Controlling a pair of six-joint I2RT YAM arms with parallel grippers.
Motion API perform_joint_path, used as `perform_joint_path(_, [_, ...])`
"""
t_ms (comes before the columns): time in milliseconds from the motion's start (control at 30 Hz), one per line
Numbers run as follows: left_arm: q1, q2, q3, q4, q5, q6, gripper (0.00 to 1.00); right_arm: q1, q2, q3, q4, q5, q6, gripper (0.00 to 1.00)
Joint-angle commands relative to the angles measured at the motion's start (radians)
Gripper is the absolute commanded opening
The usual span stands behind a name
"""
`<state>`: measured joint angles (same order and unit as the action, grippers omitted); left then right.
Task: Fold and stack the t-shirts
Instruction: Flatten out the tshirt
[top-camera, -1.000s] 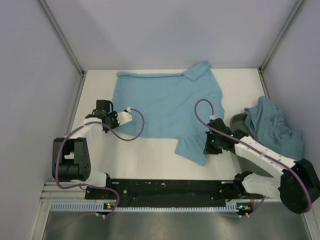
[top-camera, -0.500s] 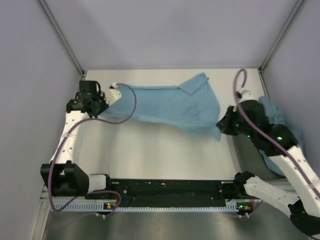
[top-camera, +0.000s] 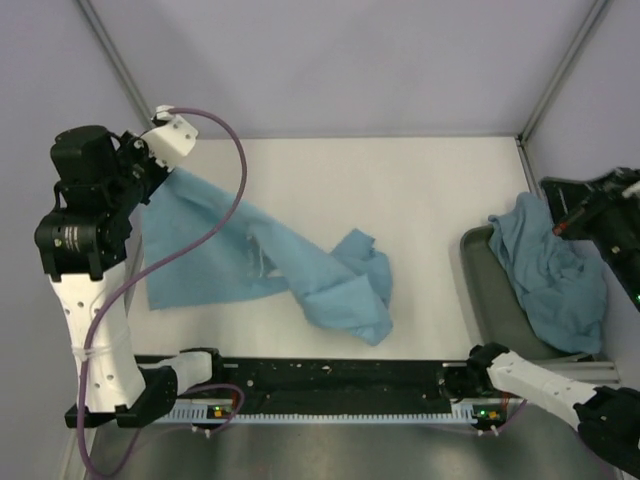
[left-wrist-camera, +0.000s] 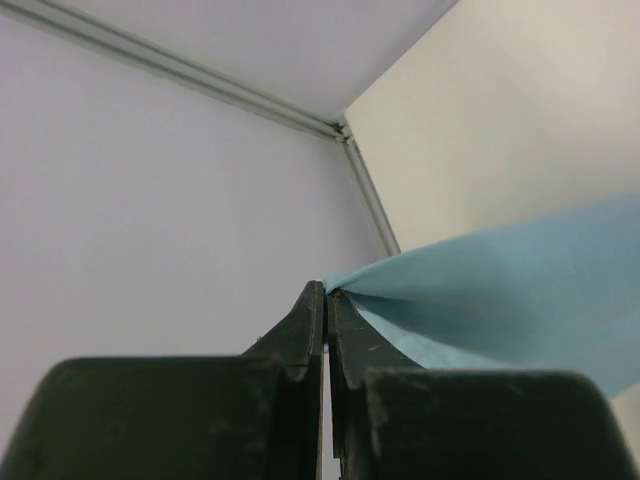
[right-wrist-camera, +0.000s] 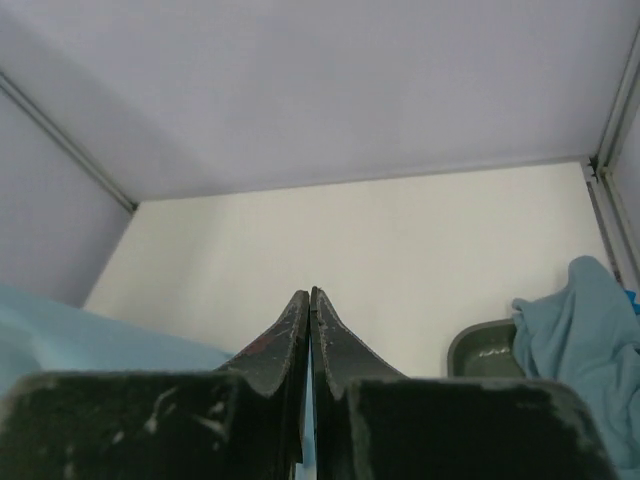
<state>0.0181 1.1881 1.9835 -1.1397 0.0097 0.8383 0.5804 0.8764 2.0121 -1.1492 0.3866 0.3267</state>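
A white table (top-camera: 430, 200) fills the middle. On its right side sits a dark grey tray (top-camera: 477, 285), close to the table's edge. Pale purple walls (top-camera: 340, 60) stand around the table on three sides. A thin metal post (top-camera: 125, 75) runs up in each back corner. A long black bar (top-camera: 340, 375) lies along the near edge, with shiny metal (top-camera: 330, 450) below it.

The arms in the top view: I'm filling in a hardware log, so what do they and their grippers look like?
The left arm and right arm have white link shells with black joint housings. A purple cable loops along the left arm. The left gripper and right gripper each have two black, tapering fingers; the right one's look scuffed with pale scratches.
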Motion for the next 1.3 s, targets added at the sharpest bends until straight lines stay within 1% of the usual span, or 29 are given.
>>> perform_joint_path(0, [-0.004, 0.093, -0.009, -0.028, 0.097, -0.015, 0.00, 0.007, 0.199, -0.113, 0.060, -0.024, -0.164, 0.00])
perform_joint_path(33, [-0.007, 0.097, -0.026, -0.038, 0.130, -0.012, 0.00, 0.007, 0.223, -0.183, 0.078, -0.120, -0.196, 0.00])
perform_joint_path(67, [-0.006, 0.097, -0.047, -0.046, 0.156, -0.004, 0.00, 0.007, 0.242, -0.269, 0.098, -0.240, -0.222, 0.02])
perform_joint_path(100, [-0.009, 0.094, -0.076, -0.046, 0.174, 0.001, 0.00, 0.009, 0.257, -0.359, 0.129, -0.346, -0.232, 0.09])
perform_joint_path(133, [-0.007, 0.093, -0.098, -0.052, 0.188, 0.004, 0.00, 0.025, 0.272, -0.469, 0.182, -0.409, -0.232, 0.16])
perform_joint_path(167, [-0.007, 0.094, -0.121, -0.054, 0.193, 0.004, 0.00, 0.074, 0.291, -0.552, 0.240, -0.435, -0.253, 0.23])
perform_joint_path(200, [-0.007, 0.093, -0.141, -0.052, 0.188, 0.001, 0.00, 0.137, 0.309, -0.632, 0.291, -0.427, -0.282, 0.28])
perform_joint_path(267, [-0.007, 0.085, -0.178, -0.042, 0.161, -0.007, 0.00, 0.293, 0.344, -0.738, 0.409, -0.390, -0.358, 0.44])
perform_joint_path(300, [-0.006, 0.082, -0.199, -0.031, 0.135, -0.013, 0.00, 0.371, 0.360, -0.781, 0.483, -0.391, -0.382, 0.49])
perform_joint_path(333, [-0.006, 0.076, -0.222, -0.020, 0.113, -0.019, 0.00, 0.454, 0.375, -0.820, 0.594, -0.390, -0.418, 0.54])
perform_joint_path(367, [-0.006, 0.068, -0.244, -0.009, 0.087, -0.025, 0.00, 0.510, 0.384, -0.866, 0.674, -0.391, -0.437, 0.55])
perform_joint_path(433, [-0.006, 0.056, -0.279, 0.006, 0.059, -0.027, 0.00, 0.584, 0.430, -0.939, 0.845, -0.455, -0.512, 0.63])
perform_joint_path(500, [-0.006, 0.048, -0.302, 0.015, 0.049, -0.034, 0.00, 0.604, 0.495, -0.992, 0.962, -0.593, -0.511, 0.68])
perform_joint_path(533, [-0.006, 0.044, -0.313, 0.020, 0.049, -0.036, 0.00, 0.605, 0.542, -0.990, 0.974, -0.607, -0.503, 0.69])
perform_joint_path(567, [-0.006, 0.039, -0.321, 0.023, 0.047, -0.039, 0.00, 0.604, 0.597, -0.977, 0.964, -0.570, -0.494, 0.69])
perform_joint_path(633, [-0.004, 0.030, -0.333, 0.029, 0.042, -0.039, 0.00, 0.604, 0.694, -0.931, 0.884, -0.430, -0.497, 0.67])
perform_joint_path(667, [-0.006, 0.028, -0.339, 0.029, 0.039, -0.039, 0.00, 0.601, 0.737, -0.926, 0.860, -0.355, -0.500, 0.66])
perform_joint_path(700, [-0.006, 0.028, -0.345, 0.028, 0.033, -0.039, 0.00, 0.595, 0.765, -0.929, 0.855, -0.312, -0.497, 0.65])
perform_joint_path(800, [-0.004, 0.028, -0.383, 0.044, 0.012, -0.035, 0.00, 0.561, 0.826, -0.938, 0.824, -0.319, -0.460, 0.61])
perform_joint_path(833, [-0.006, 0.028, -0.399, 0.052, 0.004, -0.033, 0.00, 0.552, 0.838, -0.946, 0.819, -0.316, -0.450, 0.55])
perform_joint_path(900, [-0.006, 0.031, -0.423, 0.067, 0.001, -0.033, 0.00, 0.529, 0.851, -0.967, 0.812, -0.272, -0.434, 0.28])
perform_joint_path(933, [-0.004, 0.033, -0.429, 0.069, 0.004, -0.034, 0.00, 0.509, 0.857, -0.977, 0.795, -0.264, -0.436, 0.20])
perform_joint_path(1000, [-0.004, 0.036, -0.439, 0.067, 0.039, -0.044, 0.00, 0.445, 0.872, -0.981, 0.764, -0.259, -0.436, 0.00])
perform_joint_path(1067, [-0.004, 0.039, -0.454, 0.066, 0.110, -0.048, 0.00, 0.356, 0.886, -0.968, 0.727, -0.217, -0.437, 0.00])
perform_joint_path(1133, [-0.013, 0.041, -0.497, 0.092, 0.186, -0.061, 0.00, 0.233, 0.900, -0.932, 0.698, -0.163, -0.440, 0.00])
perform_joint_path(1200, [-0.056, 0.044, -0.554, 0.124, 0.236, -0.064, 0.00, 0.103, 0.906, -0.870, 0.680, -0.161, -0.428, 0.00])
perform_joint_path(1267, [-0.085, 0.041, -0.604, 0.167, 0.237, -0.083, 0.00, -0.026, 0.908, -0.805, 0.666, -0.193, -0.394, 0.00])
